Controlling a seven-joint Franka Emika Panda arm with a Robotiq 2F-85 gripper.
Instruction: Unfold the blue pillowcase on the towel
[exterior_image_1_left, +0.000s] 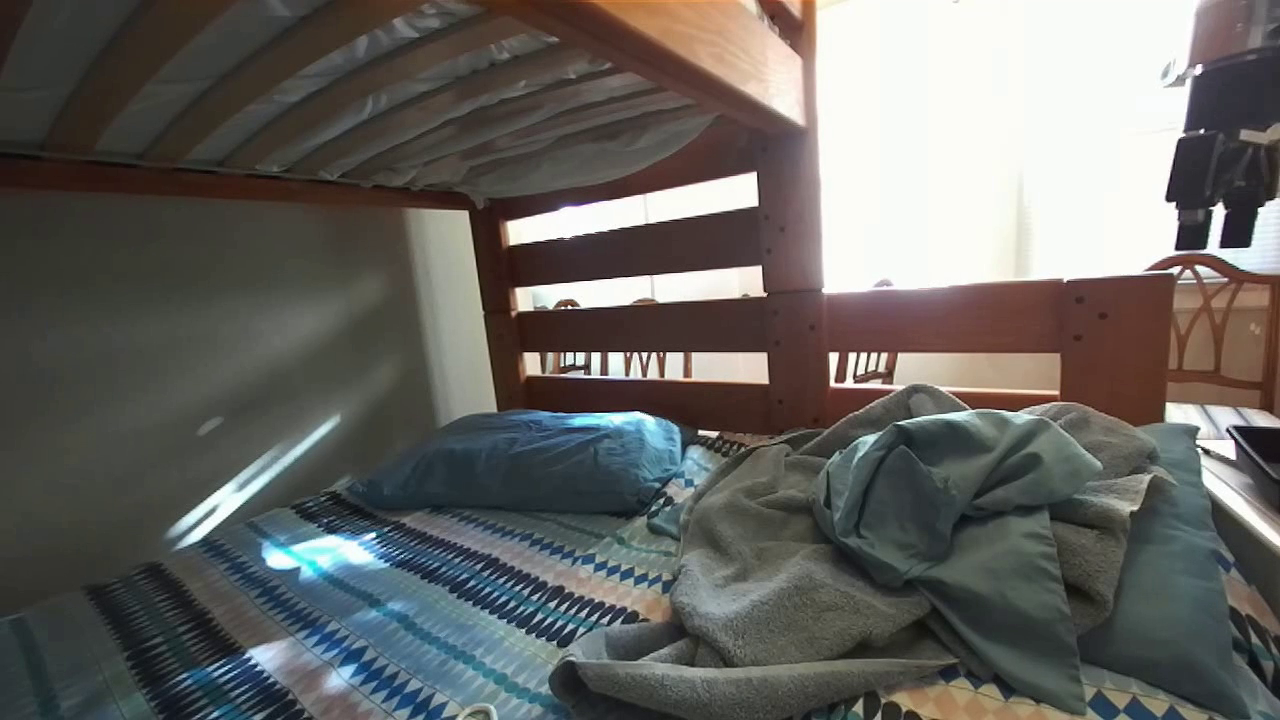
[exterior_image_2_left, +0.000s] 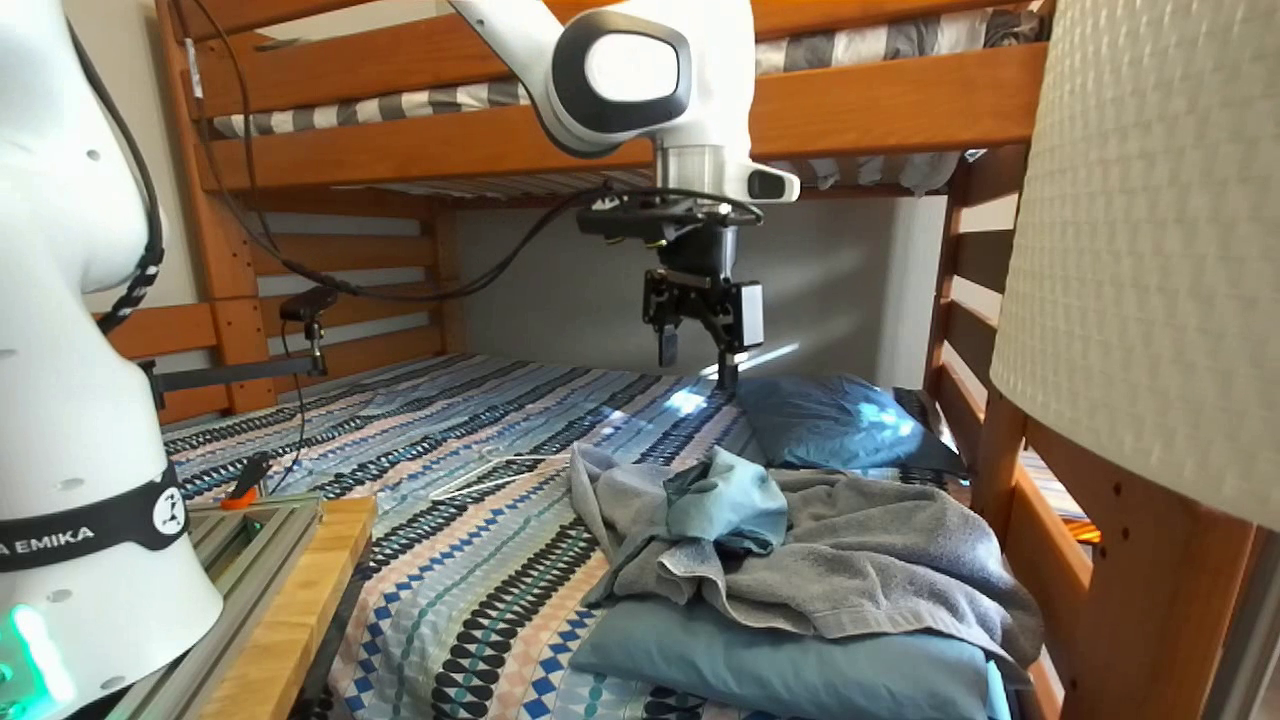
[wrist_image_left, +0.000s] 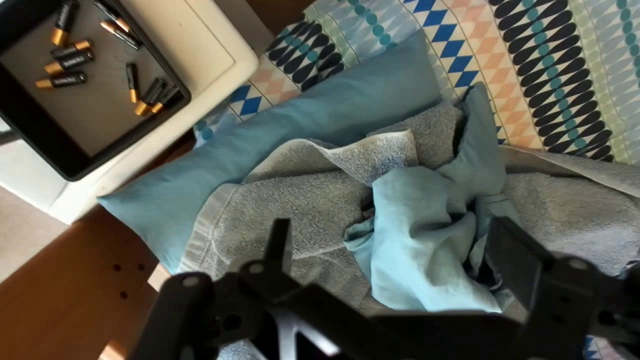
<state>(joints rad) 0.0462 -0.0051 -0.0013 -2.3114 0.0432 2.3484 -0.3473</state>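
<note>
Jaws wide apart and empty, the hand (exterior_image_2_left: 698, 372) hangs clear while the blue pillowcase (wrist_image_left: 420, 260) lies bunched on the grey towel (wrist_image_left: 300, 212), limp, probably light: pinch that raised peak (exterior_image_2_left: 735, 492)!

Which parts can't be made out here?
Blue pillowcase: inner layers, hidden by its own folds, in the wrist view.
Teal pillow: part covered by the grey towel, in an exterior view.
Black tray: cut off by top and left edges, wrist view.
Batteries: fine print, too small, same view.
</note>
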